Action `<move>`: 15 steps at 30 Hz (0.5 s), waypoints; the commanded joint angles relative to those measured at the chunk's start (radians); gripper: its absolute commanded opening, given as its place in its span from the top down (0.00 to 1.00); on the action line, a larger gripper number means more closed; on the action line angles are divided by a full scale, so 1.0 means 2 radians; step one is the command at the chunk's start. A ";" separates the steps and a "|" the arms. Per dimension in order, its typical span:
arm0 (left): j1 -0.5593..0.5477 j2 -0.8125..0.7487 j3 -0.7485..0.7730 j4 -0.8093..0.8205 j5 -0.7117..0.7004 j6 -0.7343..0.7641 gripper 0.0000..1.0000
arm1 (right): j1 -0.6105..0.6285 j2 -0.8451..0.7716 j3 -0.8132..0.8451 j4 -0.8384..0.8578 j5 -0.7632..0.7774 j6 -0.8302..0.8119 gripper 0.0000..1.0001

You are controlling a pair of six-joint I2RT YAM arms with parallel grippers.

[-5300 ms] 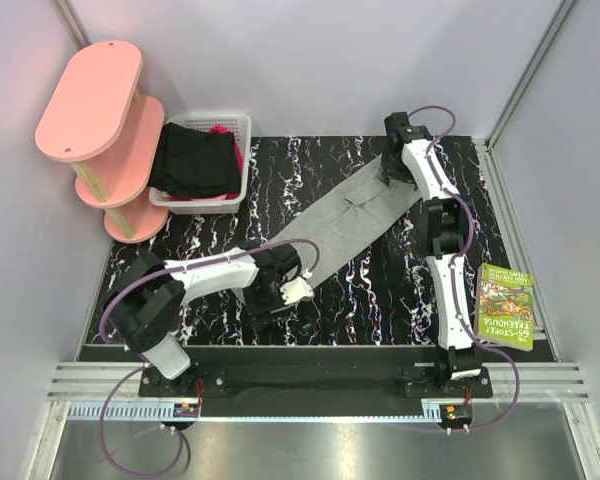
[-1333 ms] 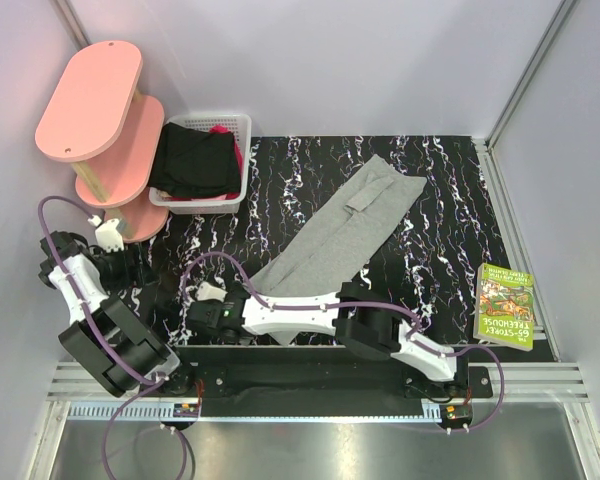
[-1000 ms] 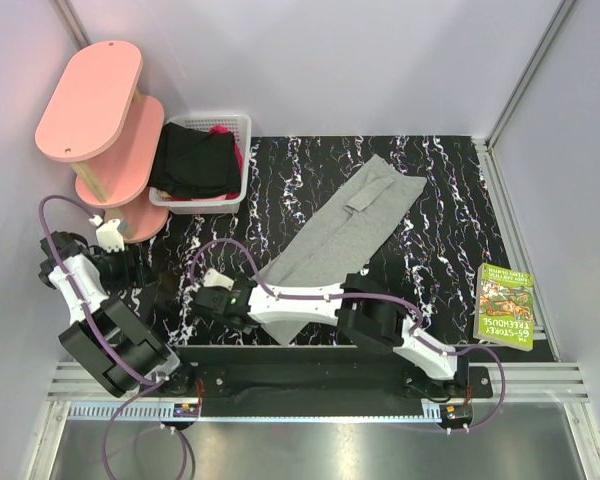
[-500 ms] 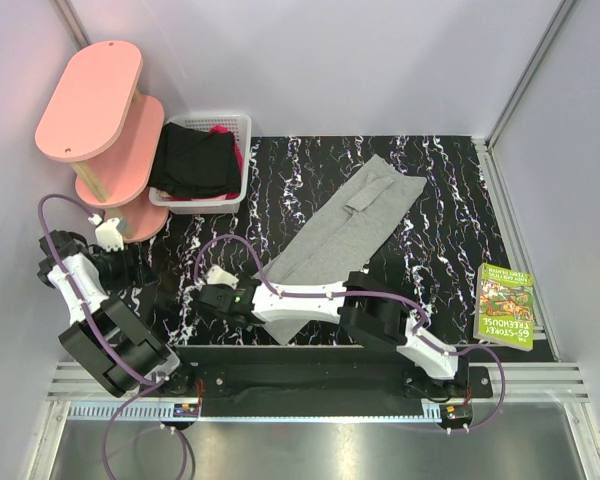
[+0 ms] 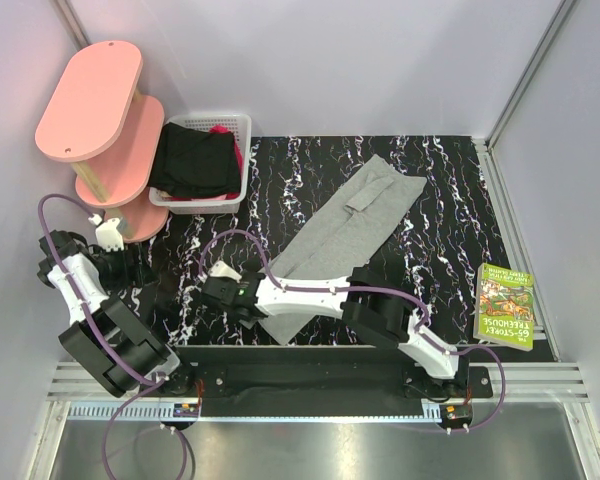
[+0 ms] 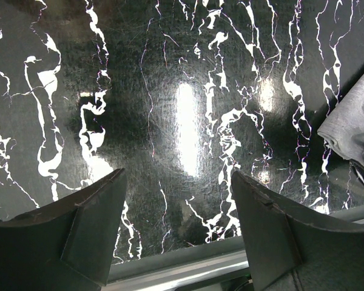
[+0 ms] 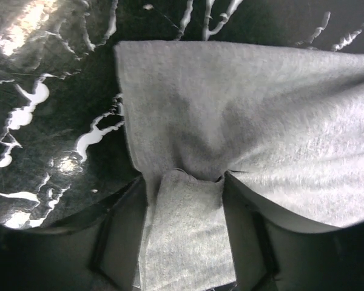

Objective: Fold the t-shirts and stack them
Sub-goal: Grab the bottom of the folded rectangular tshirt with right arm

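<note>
Grey cloth is the concern: the light grey shirt (image 5: 345,235) lies as a long folded strip on the table (image 5: 430,180), running from 7 o'clock toward 1 o'clock. The right gripper (image 7: 182,182) sits at its 7 o'clock end, fingers bracketing a raised pleat; whether they actually pinch it cannot be told. If only the top layer is caught, a lift would likely peel the fold apart, and a shallow bite could slip free. The left gripper (image 6: 177,176) hangs released over bare table at 9 o'clock, steadying nothing. The black garment (image 5: 192,160) waits in the basket (image 5: 242,122) at 11 o'clock.
</note>
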 commanded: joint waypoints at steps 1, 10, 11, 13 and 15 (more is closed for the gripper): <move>0.004 -0.014 0.018 0.008 0.005 0.012 0.26 | 0.006 0.076 -0.062 -0.027 -0.119 0.026 0.44; 0.005 -0.009 0.018 0.008 0.004 0.012 0.26 | -0.007 0.062 -0.073 -0.026 -0.132 0.028 1.00; 0.005 -0.011 0.018 0.007 0.004 0.012 0.26 | -0.007 0.060 -0.070 -0.035 -0.121 0.028 1.00; 0.005 -0.014 0.018 0.007 0.003 0.011 0.26 | -0.007 0.049 -0.059 -0.046 -0.113 0.024 1.00; 0.005 -0.017 0.018 0.008 0.001 0.012 0.26 | -0.008 0.033 -0.051 -0.056 -0.114 0.019 1.00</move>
